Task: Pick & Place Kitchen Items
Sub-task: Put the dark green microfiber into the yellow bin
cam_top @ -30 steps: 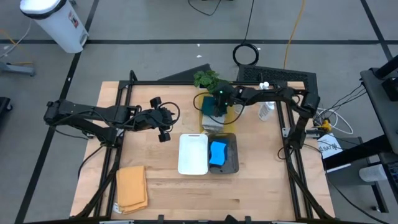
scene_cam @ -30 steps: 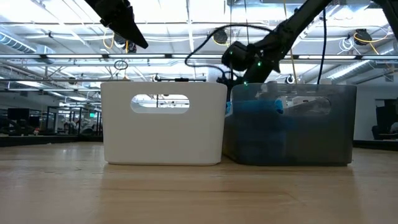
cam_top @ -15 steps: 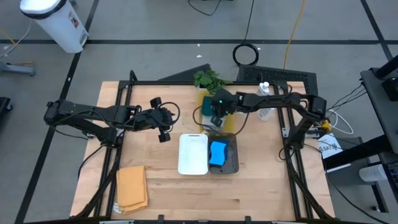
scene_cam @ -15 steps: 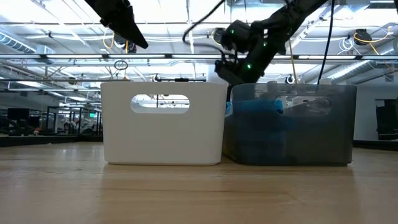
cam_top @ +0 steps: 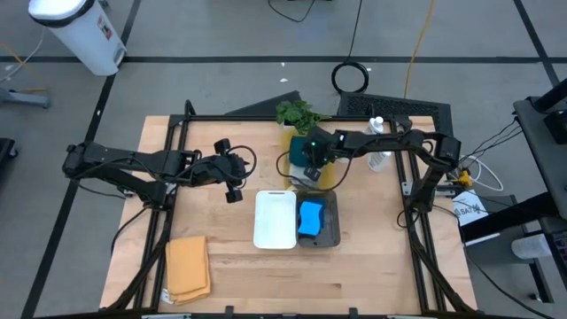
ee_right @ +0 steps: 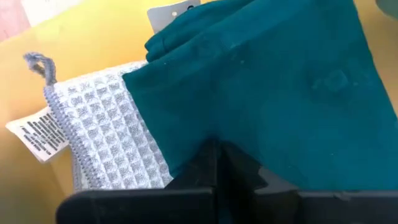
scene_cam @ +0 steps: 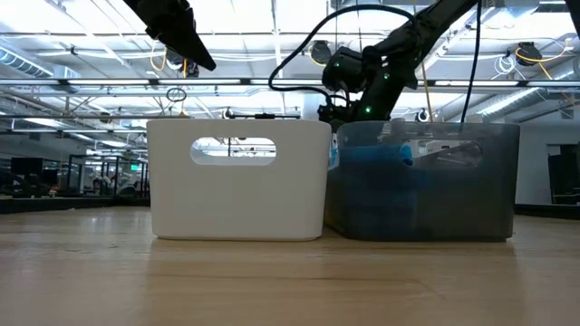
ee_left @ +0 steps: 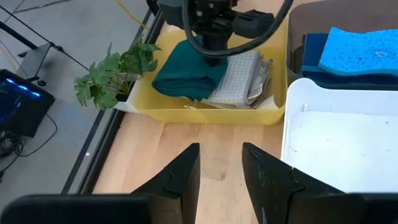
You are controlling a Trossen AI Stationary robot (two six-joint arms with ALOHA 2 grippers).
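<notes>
- The right claw (cam_top: 307, 168) sits just above centre in the high view, over the yellow tray (ee_left: 186, 111). Its fingers are pressed together, with the dark green cloth (ee_left: 186, 73) at their tips but not pinched between them (the right wrist view shows teal fabric right at the tips).
- In the left wrist view the green cloth lies in the tray, partly over the grey cloth (ee_left: 239, 78).
- The left claw (cam_top: 235, 183) hangs left of centre, slightly parted and holding nothing.
- In the centre stand the white bin (cam_top: 275, 219) and the grey bin (cam_top: 332, 226) touching side by side; blue sponges (cam_top: 310, 217) already lie in the grey one.
- An orange-tan cloth (cam_top: 188, 266) lies lower left on the bench (cam_top: 372, 266), and a white bottle (cam_top: 379, 158) stands upper right.
- To do this step well, I judge: grip the green cloth first, then lift straight up until it clears the tray wall, and watch that the grey cloth does not drag along.
- Carry it high enough that the hanging fabric clears the bin rim.
</notes>
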